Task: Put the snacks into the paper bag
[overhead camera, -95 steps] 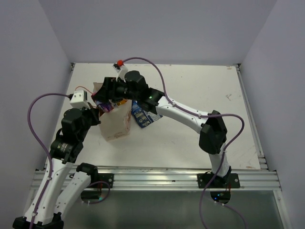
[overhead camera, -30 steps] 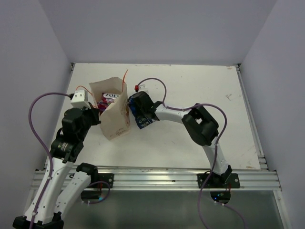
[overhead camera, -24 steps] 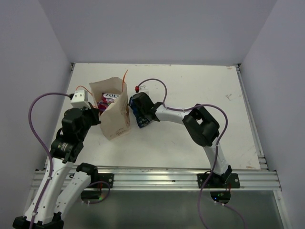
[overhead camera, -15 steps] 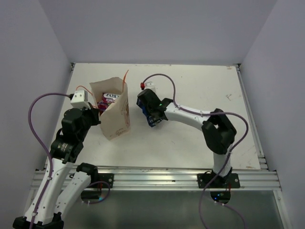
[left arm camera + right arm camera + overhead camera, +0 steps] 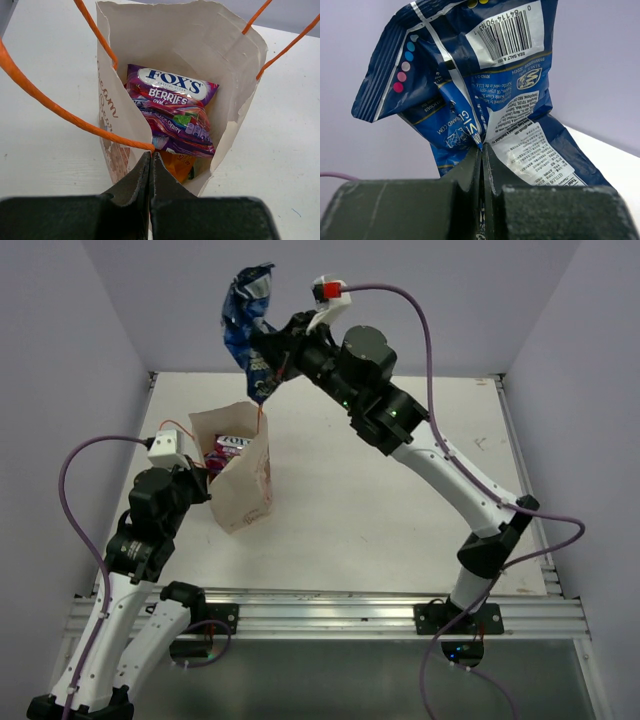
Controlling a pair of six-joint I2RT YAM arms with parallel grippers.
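Observation:
The paper bag [image 5: 248, 502] stands upright and open at the table's left. My left gripper [image 5: 207, 478] is shut on its near rim [image 5: 151, 153], where an orange string handle [image 5: 60, 107] is attached. Inside the bag lies a purple-pink packet [image 5: 172, 110], with an orange-yellow packet [image 5: 182, 167] under it. My right gripper [image 5: 270, 358] is raised high above and behind the bag, shut on the crumpled blue packet [image 5: 248, 325]. In the right wrist view the blue packet [image 5: 480, 85] fans out above the shut gripper [image 5: 481, 147], barcode side facing the camera.
The white table [image 5: 420, 470] is enclosed by pale walls on three sides. A metal rail [image 5: 330, 615] runs along its near edge. A second orange handle [image 5: 285, 47] rises at the bag's far right side. Purple cables loop off both arms.
The right gripper closed on the blue packet on the table beside the bag and lifted it high, to above the bag's far side. The left gripper and the bag stayed put.

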